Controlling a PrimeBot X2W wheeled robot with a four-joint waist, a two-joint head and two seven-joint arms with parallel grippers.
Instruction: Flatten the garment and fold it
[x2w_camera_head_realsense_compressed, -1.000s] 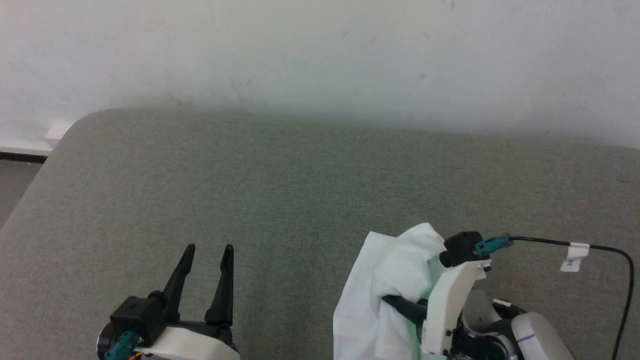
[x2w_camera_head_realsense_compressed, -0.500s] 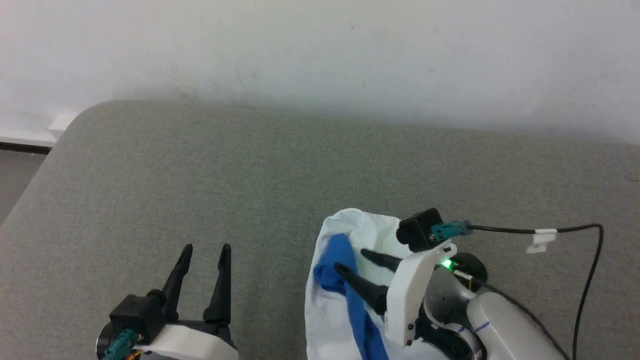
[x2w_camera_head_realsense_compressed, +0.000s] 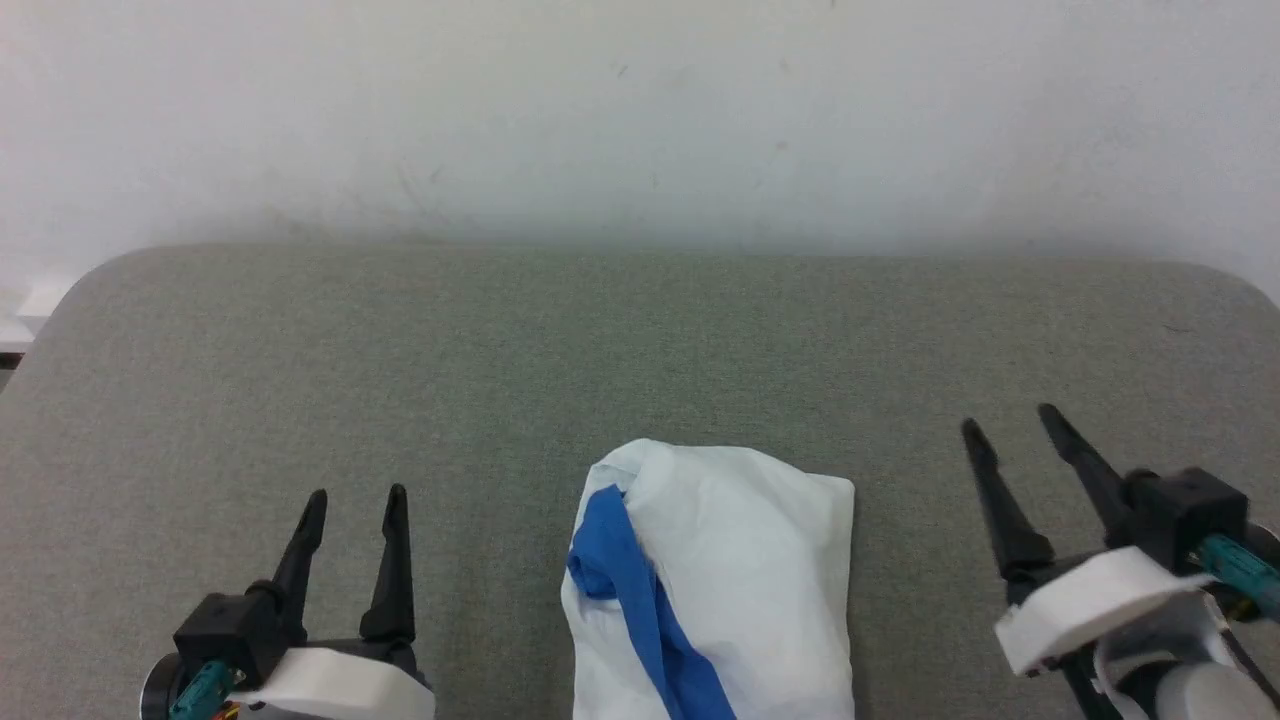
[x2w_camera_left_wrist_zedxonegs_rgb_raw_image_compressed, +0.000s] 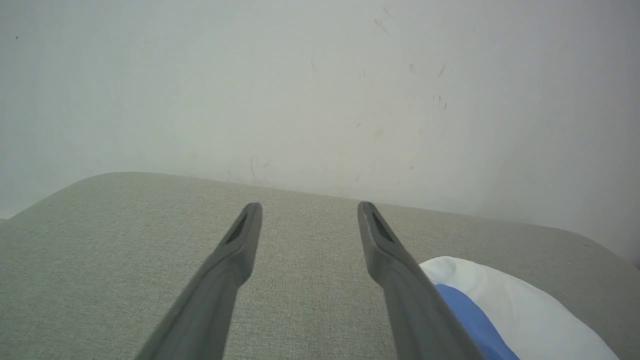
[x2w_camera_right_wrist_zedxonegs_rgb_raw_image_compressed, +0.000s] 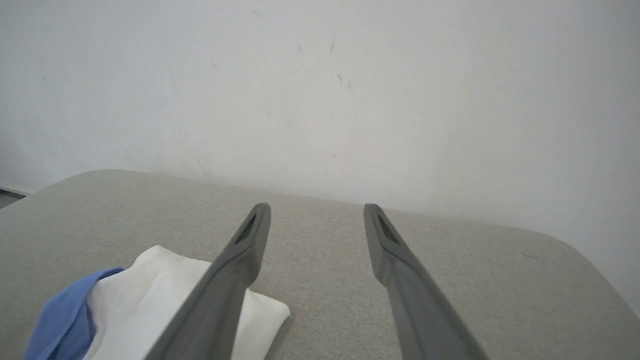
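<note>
Grey padded table (x2w_camera_head_realsense_compressed: 400, 400) against the white wall (x2w_camera_head_realsense_compressed: 640, 100), same setup, though the head camera has swung, so the framing shift isn't the cloth moving. The real change is on the right side. A second ago the right gripper (x2w_camera_head_realsense_compressed: 1008, 418) was buried in the shirt (x2w_camera_head_realsense_compressed: 760, 560), pinching white cloth; half a second ago its fingers were already spread over the bundle. Now it's pulled clear to the right, fingers wide, holding nothing, well apart from the cloth. The left gripper (x2w_camera_head_realsense_compressed: 358, 493) sits at the near left as before, fingers wide and empty, also not touching the shirt. The shirt lies on the table at the near edge, between the two grippers, as a compact white bundle; its near end runs out of the head view, so I can't check that edge. A blue sleeve (x2w_camera_head_realsense_compressed: 640, 600) runs across the left part of the top, bunched at its far end and not tucked in. My read: that was the release after a fold, and the task is close to done. If neatness counts, the sleeve is the only thing left to fix.
</note>
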